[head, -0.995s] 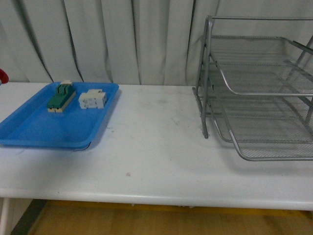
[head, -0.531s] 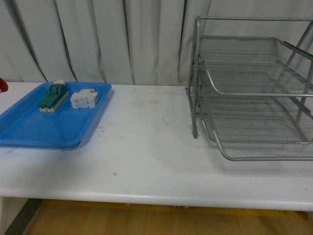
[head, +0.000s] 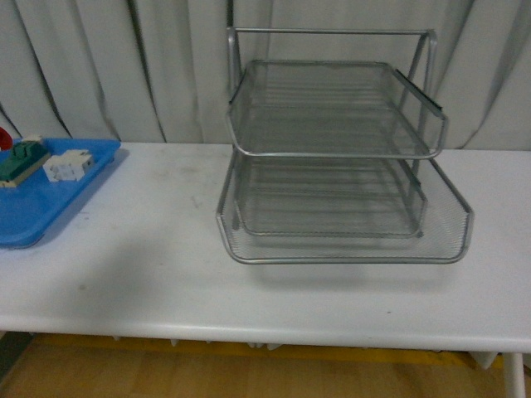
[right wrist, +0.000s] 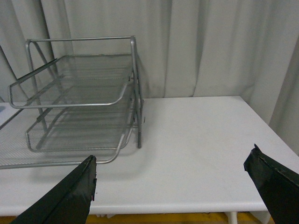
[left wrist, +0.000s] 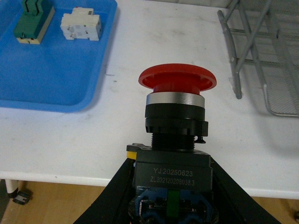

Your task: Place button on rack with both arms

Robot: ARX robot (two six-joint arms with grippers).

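Note:
The button point(left wrist: 176, 107) fills the left wrist view, red mushroom cap outward and black and blue body between the fingers. My left gripper point(left wrist: 170, 186) is shut on that body and holds it above the white table, between the blue tray and the rack point(left wrist: 261, 56). From the front, the rack point(head: 332, 153), a silver two-tier mesh letter tray, stands in the middle of the table. A red sliver shows at the left edge, and neither arm shows. My right gripper point(right wrist: 173, 158) is open and empty above the table, beside the rack point(right wrist: 74, 102).
A flat blue tray point(head: 33, 215) lies at the table's left end, holding a white terminal block point(head: 66, 166) and a green and beige block point(head: 21, 162). The left wrist view shows the tray point(left wrist: 56, 79) and both blocks too. A grey curtain hangs behind the white table point(head: 166, 274).
The front view has swung to the right: the rack has gone from the picture's right edge to its middle, and the blue tray has slid to the left edge.

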